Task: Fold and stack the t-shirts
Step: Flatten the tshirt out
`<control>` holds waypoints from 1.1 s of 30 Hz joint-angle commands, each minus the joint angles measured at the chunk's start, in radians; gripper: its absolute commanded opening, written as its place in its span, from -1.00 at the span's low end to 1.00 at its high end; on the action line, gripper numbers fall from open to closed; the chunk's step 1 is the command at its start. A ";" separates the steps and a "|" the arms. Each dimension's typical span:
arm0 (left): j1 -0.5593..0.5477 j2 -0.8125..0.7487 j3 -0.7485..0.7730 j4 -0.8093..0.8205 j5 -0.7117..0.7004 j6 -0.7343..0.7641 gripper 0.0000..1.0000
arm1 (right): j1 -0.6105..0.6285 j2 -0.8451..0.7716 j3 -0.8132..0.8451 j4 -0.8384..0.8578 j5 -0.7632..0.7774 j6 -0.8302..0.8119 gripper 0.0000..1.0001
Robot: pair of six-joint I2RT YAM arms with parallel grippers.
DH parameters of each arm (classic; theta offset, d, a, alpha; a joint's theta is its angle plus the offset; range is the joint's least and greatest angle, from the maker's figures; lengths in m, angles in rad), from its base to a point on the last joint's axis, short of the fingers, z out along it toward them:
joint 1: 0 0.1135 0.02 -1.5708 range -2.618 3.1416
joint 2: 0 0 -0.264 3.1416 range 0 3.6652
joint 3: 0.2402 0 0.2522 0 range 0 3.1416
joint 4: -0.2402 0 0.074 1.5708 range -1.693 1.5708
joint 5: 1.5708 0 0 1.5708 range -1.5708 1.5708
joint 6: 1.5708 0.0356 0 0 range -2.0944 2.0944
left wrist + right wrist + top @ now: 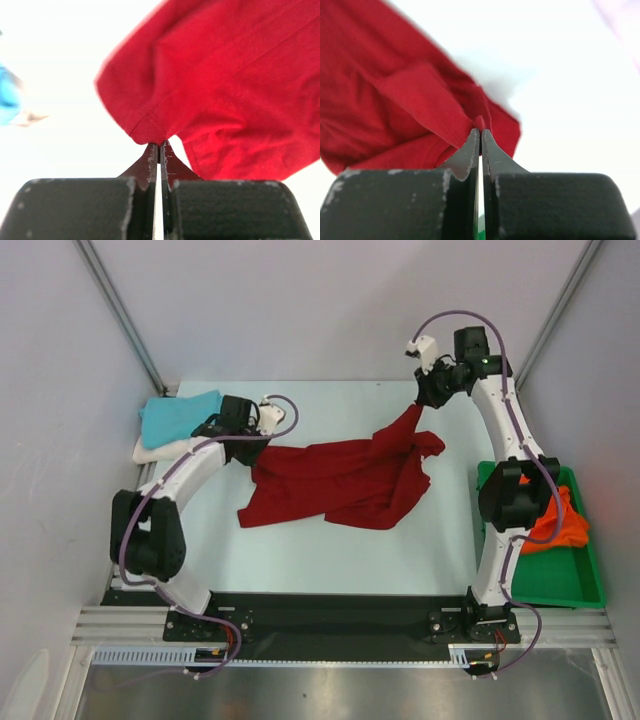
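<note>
The dark red t-shirt [340, 480] hangs crumpled between both arms over the middle of the table. My left gripper [252, 448] is shut on its left edge; the wrist view shows the hem [150, 132] pinched at the fingertips [159, 146]. My right gripper [420, 403] is shut on the shirt's far right corner and holds it raised; the wrist view shows cloth [420, 110] nipped between the tips [480, 131]. The turquoise shirt [180, 415] lies folded on the cream white shirt [160, 448] at the far left. The orange shirt [556, 521] lies bunched in the green tray.
The green plastic tray [570, 580] sits at the right edge of the table beside the right arm's base. Grey walls and metal frame posts [120, 310] close in the back and sides.
</note>
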 commanded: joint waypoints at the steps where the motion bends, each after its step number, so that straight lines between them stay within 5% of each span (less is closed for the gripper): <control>1: -0.003 -0.121 0.079 -0.049 0.020 0.042 -0.99 | -0.028 -0.104 0.030 0.128 0.044 0.129 -1.00; 12: -0.006 -0.327 0.266 -0.130 -0.004 0.027 -0.99 | -0.150 -0.319 0.093 0.333 0.128 0.449 -1.00; 21: -0.006 -0.345 0.683 -0.283 -0.052 0.071 -0.99 | -0.152 -0.637 0.016 0.392 0.187 0.488 -1.00; 33: -0.007 -0.417 0.799 -0.230 -0.131 0.112 -0.99 | -0.158 -0.770 0.050 0.452 0.248 0.464 -1.00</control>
